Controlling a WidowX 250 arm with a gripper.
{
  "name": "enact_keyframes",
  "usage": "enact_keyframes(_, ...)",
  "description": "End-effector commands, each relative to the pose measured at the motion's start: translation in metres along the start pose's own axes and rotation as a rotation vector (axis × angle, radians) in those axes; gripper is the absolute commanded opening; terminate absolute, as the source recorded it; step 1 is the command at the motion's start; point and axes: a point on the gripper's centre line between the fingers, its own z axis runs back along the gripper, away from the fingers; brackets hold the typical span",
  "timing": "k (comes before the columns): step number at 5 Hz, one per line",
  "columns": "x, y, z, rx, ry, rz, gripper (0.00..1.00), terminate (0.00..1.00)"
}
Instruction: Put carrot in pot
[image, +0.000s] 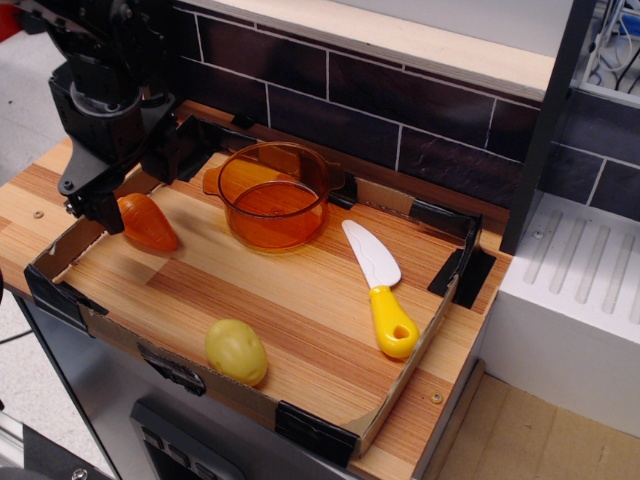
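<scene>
The pot (274, 194) is sitting upright toward the back of a shallow cardboard tray (400, 390) that is lying on a wooden counter (20, 215); its amber wall is letting the wood grain show through, and one flat tab handle is sticking out from the rim on its left side. Nothing is lying inside it.

The carrot (148, 222) is lying on the tray floor to the left of the pot, near it but not touching, with its tapered end pointing toward the front right. The black gripper (112, 195) is hanging over the carrot's blunt end, further from the pot than the carrot's tip. One dark finger (98, 208) is standing just beside the carrot's left end, at the tray's left wall; the other finger is reaching toward the tray's back left corner, behind the carrot and to the left of the pot. The jaws are looking spread about the carrot rather than pressed on it, but whether either finger is touching it cannot be told from this angle.

A knife (379, 290) with a white blade and yellow handle is lying to the right of the pot, blade tip nearest it. A yellow-green potato (236, 351) is resting well in front of the pot, beside the tray's front wall.
</scene>
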Motion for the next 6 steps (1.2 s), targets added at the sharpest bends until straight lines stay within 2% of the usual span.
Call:
enact_keyframes(1,-0.011,-0.001,-0.009,0.024,0.021,-0.026,1.00,0.00)
enact_keyframes(4,-0.014,0.004,-0.025,0.043,0.007,-0.063,1.00,0.00)
enact_keyframes(5,-0.015,0.008,-0.024,0.040,0.013,-0.080,0.00,0.00)
enact_keyframes(6,-0.013,0.015,-0.011,0.032,0.027,-0.088,0.00,0.00)
